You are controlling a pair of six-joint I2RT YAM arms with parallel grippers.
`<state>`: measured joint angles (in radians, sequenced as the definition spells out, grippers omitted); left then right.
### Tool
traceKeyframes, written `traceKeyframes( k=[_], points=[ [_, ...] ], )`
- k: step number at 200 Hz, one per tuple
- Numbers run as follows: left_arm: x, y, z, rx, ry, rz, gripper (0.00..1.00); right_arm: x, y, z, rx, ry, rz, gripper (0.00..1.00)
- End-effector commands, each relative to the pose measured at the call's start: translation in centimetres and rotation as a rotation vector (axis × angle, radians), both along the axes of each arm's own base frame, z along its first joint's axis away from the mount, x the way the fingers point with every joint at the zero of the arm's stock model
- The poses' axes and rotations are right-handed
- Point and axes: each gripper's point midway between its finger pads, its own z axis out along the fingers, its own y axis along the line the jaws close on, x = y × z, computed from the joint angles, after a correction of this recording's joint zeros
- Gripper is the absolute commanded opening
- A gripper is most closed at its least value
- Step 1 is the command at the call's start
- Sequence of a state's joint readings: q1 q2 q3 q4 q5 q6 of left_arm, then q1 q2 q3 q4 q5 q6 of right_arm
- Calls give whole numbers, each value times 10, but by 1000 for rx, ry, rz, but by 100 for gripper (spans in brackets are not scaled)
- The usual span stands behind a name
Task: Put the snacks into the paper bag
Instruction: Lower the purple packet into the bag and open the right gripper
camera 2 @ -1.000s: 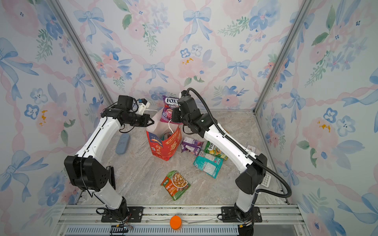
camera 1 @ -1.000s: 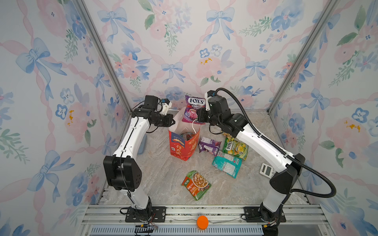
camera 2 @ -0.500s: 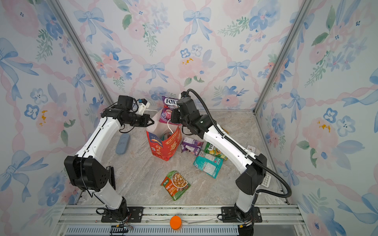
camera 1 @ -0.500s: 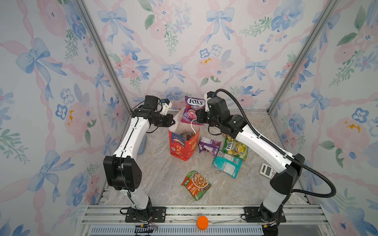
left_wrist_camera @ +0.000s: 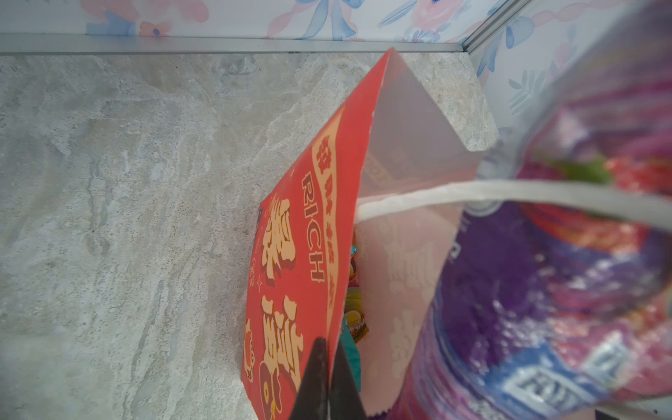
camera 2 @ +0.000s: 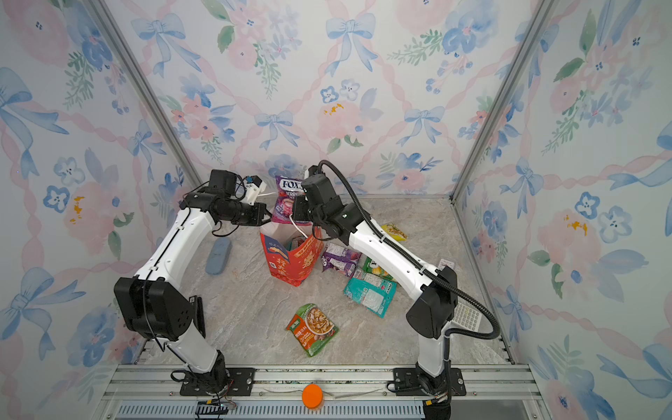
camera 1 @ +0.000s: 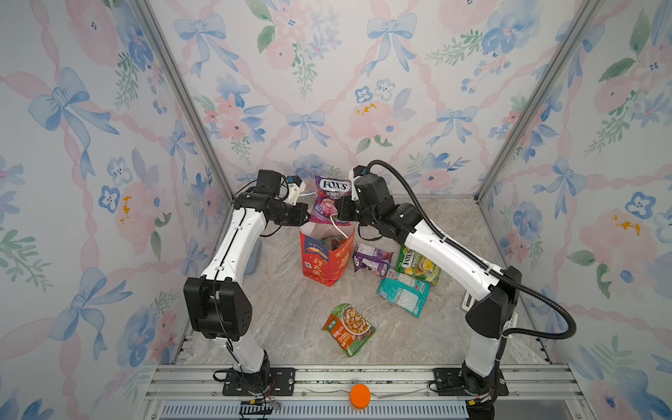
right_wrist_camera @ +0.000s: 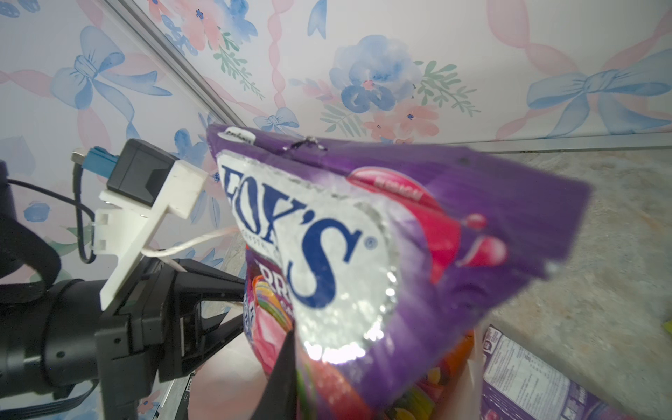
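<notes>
At the far left of the stone-look tabletop point(camera 2: 236, 309) lies a grey-blue oblong object point(camera 2: 218, 254), well apart from everything else. Next along, the left gripper point(left_wrist_camera: 329, 351) is clenched on the red wall of the paper bag point(camera 1: 323, 265) at its rim, one finger outside and one inside, as the left wrist view shows. The paper bag stands upright near the middle of the table with its mouth open. Colourful packets point(camera 1: 329, 242) lie inside it, and a white cord handle point(camera 1: 336, 227) loops across the opening.

Just above that mouth, at the bag's far side, hangs the purple FOX'S packet point(camera 1: 329, 200), upright with its logo uppermost. Whether its lower edge has passed the rim I cannot tell. The right gripper point(camera 1: 340, 215) grasps this packet by its lower part.

Right of the bag, a small purple packet point(camera 1: 371, 258) lies just beside its base. After it come a green-yellow packet point(camera 1: 418, 265) and a teal packet point(camera 1: 403, 294), close together. A green-and-orange packet point(camera 1: 349, 327) lies alone nearer the front. A yellow packet point(camera 2: 394, 231) shows behind the right arm, and a white calculator point(camera 2: 467, 316) sits at the far right, partly hidden by that arm
</notes>
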<state>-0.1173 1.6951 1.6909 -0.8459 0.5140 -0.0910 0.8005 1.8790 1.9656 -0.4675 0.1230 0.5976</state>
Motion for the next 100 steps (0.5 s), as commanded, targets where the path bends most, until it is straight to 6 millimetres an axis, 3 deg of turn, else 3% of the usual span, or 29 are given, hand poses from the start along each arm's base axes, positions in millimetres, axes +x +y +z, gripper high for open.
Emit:
traceKeyframes(
  k=[1, 100],
  points=[
    [-7, -1, -9, 5, 38, -6, 0, -4, 5, 19, 56, -30, 10, 0],
    [-7, -2, -8, 5, 35, -7, 0, -21, -19, -2, 54, 21, -36, 0]
  ],
)
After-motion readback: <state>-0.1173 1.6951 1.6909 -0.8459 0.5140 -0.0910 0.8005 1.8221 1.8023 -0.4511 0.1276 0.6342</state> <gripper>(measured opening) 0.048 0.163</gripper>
